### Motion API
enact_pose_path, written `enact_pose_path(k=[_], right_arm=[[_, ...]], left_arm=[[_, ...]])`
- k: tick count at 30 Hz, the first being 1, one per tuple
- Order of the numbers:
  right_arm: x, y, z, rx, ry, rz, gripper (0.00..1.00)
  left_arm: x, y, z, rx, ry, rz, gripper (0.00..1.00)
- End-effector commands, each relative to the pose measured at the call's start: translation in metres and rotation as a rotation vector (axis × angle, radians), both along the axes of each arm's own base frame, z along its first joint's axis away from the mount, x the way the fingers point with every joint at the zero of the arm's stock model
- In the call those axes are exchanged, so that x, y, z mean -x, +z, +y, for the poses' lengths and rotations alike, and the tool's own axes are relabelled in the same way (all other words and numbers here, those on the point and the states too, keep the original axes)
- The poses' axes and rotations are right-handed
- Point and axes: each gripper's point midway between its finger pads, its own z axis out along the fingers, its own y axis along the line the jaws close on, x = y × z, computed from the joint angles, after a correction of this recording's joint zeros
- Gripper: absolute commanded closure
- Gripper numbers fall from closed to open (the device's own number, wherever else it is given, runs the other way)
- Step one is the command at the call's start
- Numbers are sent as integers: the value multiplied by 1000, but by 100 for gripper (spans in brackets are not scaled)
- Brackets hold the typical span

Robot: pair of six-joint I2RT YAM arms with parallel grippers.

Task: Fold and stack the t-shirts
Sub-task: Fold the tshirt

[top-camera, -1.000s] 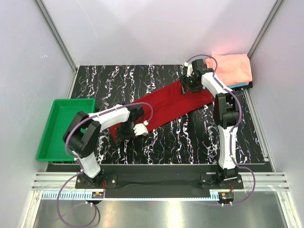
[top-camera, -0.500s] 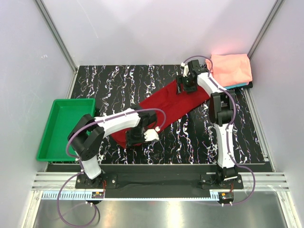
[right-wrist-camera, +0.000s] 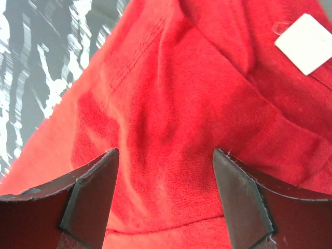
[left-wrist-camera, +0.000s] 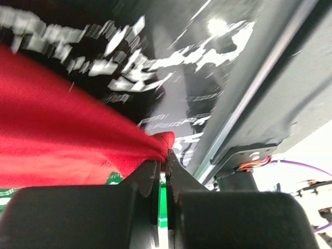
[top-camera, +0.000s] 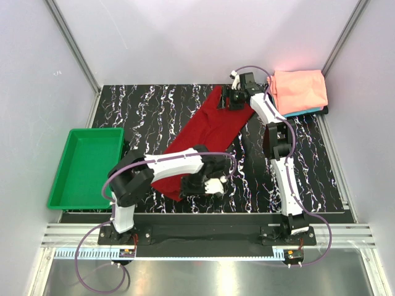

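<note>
On the black table the dark red t-shirt lies long & slanted. L gripper pinches its near corner; R gripper is spread wide over the far end. Looks like laying-flat before folding; next, R must close on cloth.

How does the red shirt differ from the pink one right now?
The red shirt lies stretched in a long diagonal strip; the pink shirt is a compact folded rectangle in the far right corner. The left gripper pinches a corner of the red shirt; no gripper touches the pink shirt. Both are plain cloth.
</note>
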Motion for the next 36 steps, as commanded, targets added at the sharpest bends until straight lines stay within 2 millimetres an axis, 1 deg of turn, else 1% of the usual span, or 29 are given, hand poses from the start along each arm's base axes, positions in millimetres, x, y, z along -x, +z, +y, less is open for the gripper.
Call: enact_pose_path(k=[1, 3, 6, 7, 8, 9, 10, 12, 13, 15, 19, 20, 22, 23, 24, 25, 27, 28, 29, 30, 31, 33, 34, 35, 36], right_arm=[[8, -34, 41, -95, 16, 79, 19], [8, -28, 53, -120, 31, 67, 19], [6, -27, 71, -178, 23, 72, 20], [4, -22, 73, -198, 21, 67, 20], [5, -25, 79, -213, 23, 75, 20], [4, -22, 84, -238, 28, 70, 21], [4, -26, 88, -257, 17, 87, 21], [2, -20, 99, -296, 28, 76, 22], [2, -23, 102, -314, 17, 88, 22], [1, -18, 110, -340, 22, 79, 22], [1, -19, 116, -383, 19, 95, 23], [-1, -17, 115, -389, 17, 90, 23], [-6, -6, 114, -402, 26, 58, 23], [-12, 8, 113, -388, 43, 1, 22], [-22, 12, 103, -326, 19, -58, 22], [-36, 41, 90, -269, 45, -179, 20], [-45, 66, 69, -244, 31, -233, 18], [-51, 99, 44, -250, 6, -275, 17], [-49, 98, 30, -251, -7, -246, 15], [-46, 103, 17, -248, -20, -228, 15], [-43, 115, -7, -252, -53, -214, 14], [-33, 124, -24, -269, -57, -178, 11], [-26, 132, -34, -269, -66, -169, 10], [-24, 135, -46, -264, -86, -165, 9], [-19, 149, -54, -257, -92, -182, 9]], left_arm=[[18, 6, -23, 37, -27, 49, 100], [18, 6, -31, 43, -34, 50, 100], [11, 8, -43, 54, -51, 32, 100], [11, 6, -42, 48, -52, 34, 100], [9, 6, -47, 47, -57, 33, 100], [11, 7, -51, 51, -72, 28, 100], [9, 8, -58, 61, -81, 19, 100], [12, 5, -64, 54, -97, 23, 100], [11, 3, -69, 58, -100, 21, 100], [12, 2, -75, 59, -114, 16, 100], [13, -2, -88, 66, -139, 8, 100], [13, -3, -90, 69, -143, 6, 100], [12, -4, -98, 73, -157, -5, 100], [11, -5, -100, 75, -163, -9, 100], [11, -5, -102, 72, -173, -17, 100], [10, -5, -106, 76, -180, -22, 100], [9, -5, -109, 78, -188, -36, 100], [8, -5, -112, 84, -191, -39, 100], [8, -5, -113, 86, -195, -43, 100], [8, -5, -114, 87, -195, -44, 100], [7, -5, -118, 96, -199, -47, 100], [7, -4, -125, 106, -204, -53, 100], [5, -3, -132, 120, -209, -61, 100], [6, -4, -135, 124, -215, -64, 100], [5, -1, -142, 141, -224, -74, 100]])
